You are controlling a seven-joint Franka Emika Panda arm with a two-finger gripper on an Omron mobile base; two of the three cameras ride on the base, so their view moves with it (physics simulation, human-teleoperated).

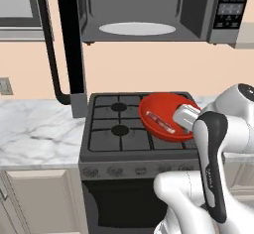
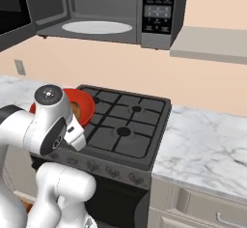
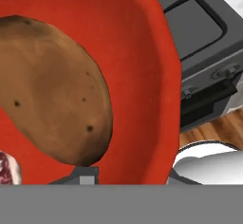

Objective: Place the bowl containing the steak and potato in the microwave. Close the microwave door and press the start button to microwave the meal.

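A kitchen wall-mounted microwave (image 1: 149, 10) hangs open above the stove (image 1: 134, 124), its grey cavity and white turntable plate (image 1: 137, 29) in plain sight; its top is cut off by the frame in both base views. The microwave door (image 1: 69, 39) swings out at 9 o'clock of the cavity, seen edge-on from the left base camera, so its window cannot be made out, and its black bar handle (image 1: 49, 44) runs down beside it. The keypad panel (image 2: 158, 7) sits at 3 o'clock of the cavity, its buttons too small to read.

Below, the white arm (image 1: 218, 148) rises in front of the stove and hides part of its front and right-hand burners. The red bowl (image 1: 166, 116) is held tilted above the stove's right side, at about 6 o'clock of the microwave, its near rim covered by the wrist. From the right base camera the arm's joint masks most of the bowl.

The gripper (image 3: 130, 173) is clamped on the bowl's rim, one finger inside and one outside, the tips barely visible at the frame's bottom.

The potato (image 3: 52, 90) lies inside the bowl, looming large. The steak (image 1: 159, 121) lies on the bowl's floor; in the hand view it is a sliver at 8 o'clock.
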